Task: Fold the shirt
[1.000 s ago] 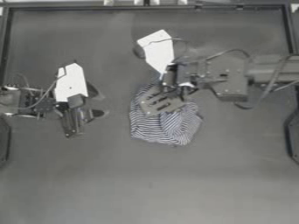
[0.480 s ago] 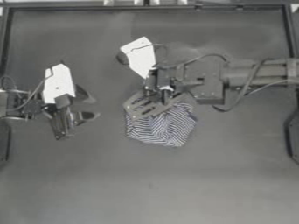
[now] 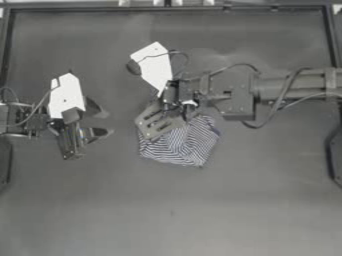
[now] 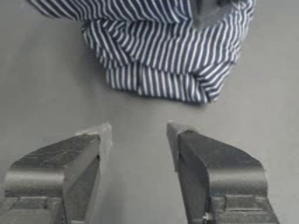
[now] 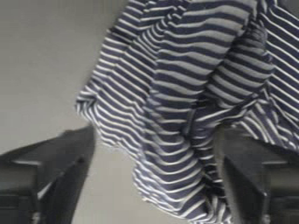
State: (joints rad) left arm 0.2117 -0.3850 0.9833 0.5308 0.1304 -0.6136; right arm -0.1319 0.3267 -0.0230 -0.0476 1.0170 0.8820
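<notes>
right gripper (image 3: 160, 124) over crumpled shirt (image 3: 182, 143) mid-table, jaws spread wide, striped folds bunched between them, not clamped, left gripper (image 3: 70, 146) parked left of shirt, jaws apart, empty

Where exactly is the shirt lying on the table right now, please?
In the top view the shirt lies bunched near the table's middle, directly under the right gripper, with the left gripper apart from it toward the left side.

Navy-and-white fine stripes on shirt (image 3: 180, 144); dark grey table (image 3: 200, 210); dark grey jaws on both wrists.
</notes>
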